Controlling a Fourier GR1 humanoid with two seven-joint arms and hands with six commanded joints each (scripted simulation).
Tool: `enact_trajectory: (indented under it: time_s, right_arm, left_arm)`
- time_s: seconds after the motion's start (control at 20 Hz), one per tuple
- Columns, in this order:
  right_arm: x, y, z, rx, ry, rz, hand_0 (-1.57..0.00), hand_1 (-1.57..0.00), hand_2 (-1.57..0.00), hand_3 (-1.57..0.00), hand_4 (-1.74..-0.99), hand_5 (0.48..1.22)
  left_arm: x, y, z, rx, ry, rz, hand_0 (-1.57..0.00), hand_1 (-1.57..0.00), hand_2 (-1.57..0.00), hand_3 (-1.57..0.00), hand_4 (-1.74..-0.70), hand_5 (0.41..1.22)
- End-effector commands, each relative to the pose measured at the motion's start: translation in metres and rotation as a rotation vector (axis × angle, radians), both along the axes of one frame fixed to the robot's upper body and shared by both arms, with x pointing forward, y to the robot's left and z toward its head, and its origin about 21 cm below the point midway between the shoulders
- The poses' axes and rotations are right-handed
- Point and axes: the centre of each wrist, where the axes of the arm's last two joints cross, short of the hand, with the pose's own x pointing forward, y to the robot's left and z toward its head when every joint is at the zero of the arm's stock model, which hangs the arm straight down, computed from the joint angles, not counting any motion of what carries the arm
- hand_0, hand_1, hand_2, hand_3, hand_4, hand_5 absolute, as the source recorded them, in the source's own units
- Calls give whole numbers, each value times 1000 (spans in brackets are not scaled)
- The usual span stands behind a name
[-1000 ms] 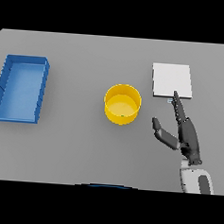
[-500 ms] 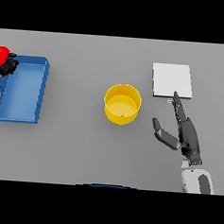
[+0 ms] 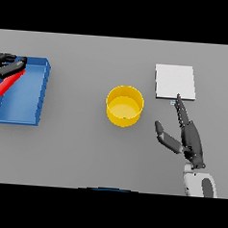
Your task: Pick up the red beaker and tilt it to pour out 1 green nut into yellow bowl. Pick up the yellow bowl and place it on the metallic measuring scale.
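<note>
Left hand [image 3: 4, 65] has moved in from the left edge over the blue bin [image 3: 38, 89], fingers curled round the red beaker [image 3: 8, 82], now lying tilted. A green speck shows in the yellow bowl [image 3: 124, 106], so the pour looks done. Right hand [image 3: 189, 135] idle, fingers spread, just below the scale [image 3: 174, 81]. Bowl mid tabletop [image 3: 84, 152], open room all round, clear path right to scale.

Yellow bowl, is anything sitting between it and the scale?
Nothing visible. Bare table lies between the yellow bowl and the metallic scale; the open right hand rests below the scale, off that line.
</note>
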Motion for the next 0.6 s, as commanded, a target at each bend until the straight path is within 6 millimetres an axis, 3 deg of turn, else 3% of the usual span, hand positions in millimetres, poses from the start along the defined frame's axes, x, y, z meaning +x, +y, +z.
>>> enact_trajectory:
  time_s: [0.0, 0.35, 0.45, 0.55]
  right_arm:
    - [1, 0, 2, -1, -5, -1, 1, 1, 1, 1, -1155, 670]
    - [2, 4, 7, -100, 24, -45, 1, 1, 1, 1, -1131, 631]
    - [9, 0, 13, -159, -2, 28, 1, 1, 1, 1, -1087, 649]
    - [17, 2, 20, -262, -13, 128, 1, 1, 1, 1, -1088, 665]
  left_arm:
    - [0, 2, -3, 34, 17, 0, -307, -281, -267, -276, -843, 632]
    - [2, -3, -4, 77, -46, -11, -64, -58, -55, -57, -778, 633]
    - [0, -4, -7, 41, -84, -27, -40, -37, -35, -36, -784, 644]
    - [1, -8, -8, 14, -109, -22, -25, -23, -22, -23, -793, 657]
